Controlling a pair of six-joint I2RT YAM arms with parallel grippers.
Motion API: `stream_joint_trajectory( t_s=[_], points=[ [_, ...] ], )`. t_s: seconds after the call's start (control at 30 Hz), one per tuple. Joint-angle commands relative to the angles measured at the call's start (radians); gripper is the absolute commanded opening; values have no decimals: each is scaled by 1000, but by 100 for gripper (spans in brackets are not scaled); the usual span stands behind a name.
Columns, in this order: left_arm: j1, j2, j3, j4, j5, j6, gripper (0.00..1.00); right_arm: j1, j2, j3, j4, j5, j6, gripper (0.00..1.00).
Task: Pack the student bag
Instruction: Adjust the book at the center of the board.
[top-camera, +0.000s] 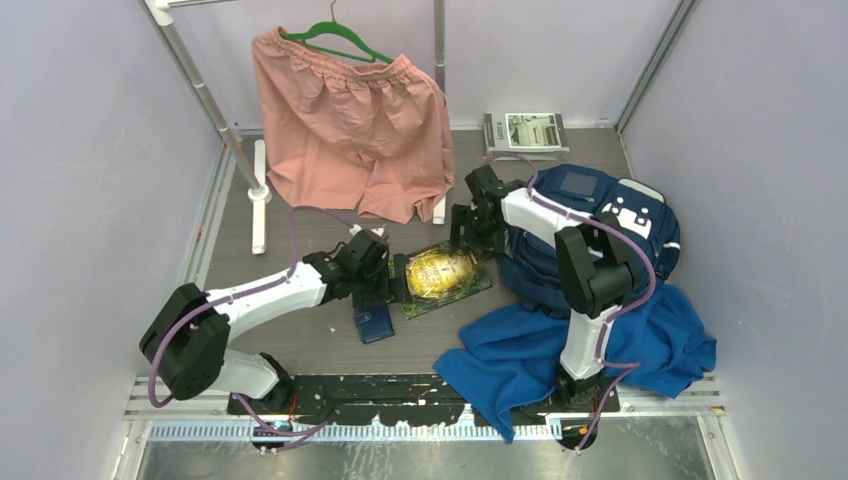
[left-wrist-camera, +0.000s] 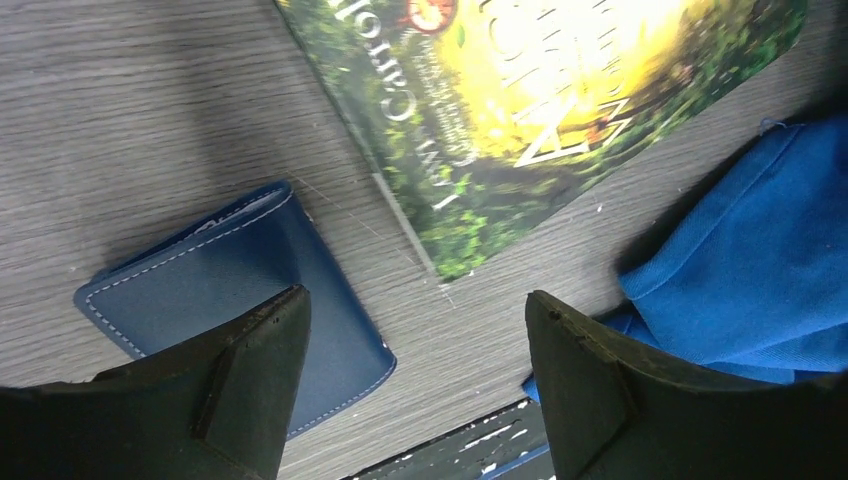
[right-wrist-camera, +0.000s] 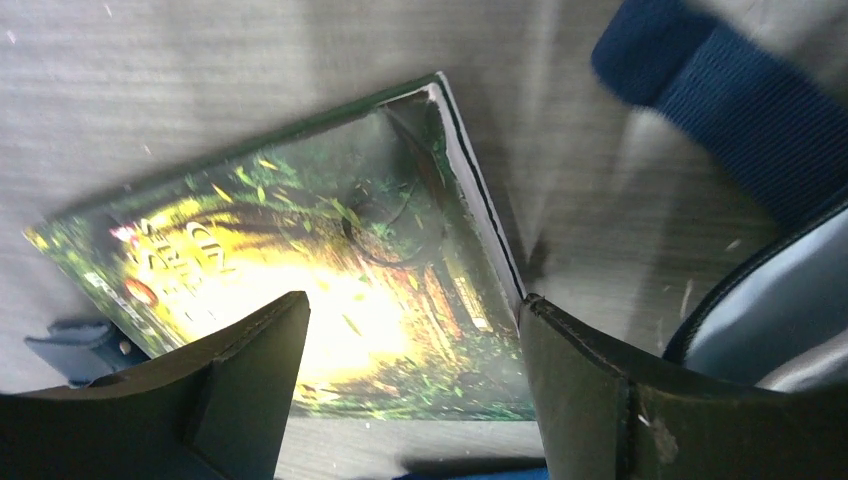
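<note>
Fingers of the left gripper (left-wrist-camera: 415, 305) stand spread and empty above the wallet (left-wrist-camera: 240, 270) and the near corner of the book (top-camera: 441, 275). The right gripper (right-wrist-camera: 412, 305), equally spread, straddles the book's far corner. They probably flank it for a shared lift. The student bag (top-camera: 600, 215) lies toward the right edge of the table (top-camera: 315, 345), just beside the right fingers and well apart from the left.

Pale lilac walls (top-camera: 90, 150) close in the left, back and right sides of a grey wood-grain table (top-camera: 300, 345). A white clothes rack (top-camera: 205, 105) stands at the back left, its foot on the table. A brushed metal sheet (top-camera: 400, 462) runs along the near edge. The light is soft and even.
</note>
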Motion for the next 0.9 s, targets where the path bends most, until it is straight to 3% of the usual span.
stream_joint_trajectory(
  t_s=[0.0, 0.2, 0.33, 0.57, 0.87],
  points=[
    [3, 6, 48, 54, 84, 10, 78, 24, -84, -82, -7, -82, 0, 82],
    [1, 55, 12, 221, 251, -64, 77, 25, -104, -164, 32, -23, 6, 81],
    [1, 117, -14, 187, 213, -67, 75, 25, -116, -191, 45, -24, 22, 81],
    [16, 83, -83, 99, 104, -51, 76, 36, -151, -243, 58, -39, 50, 81],
    [120, 44, -88, 54, 92, -39, 78, 180, -215, -336, 161, -157, 219, 80]
  ],
)
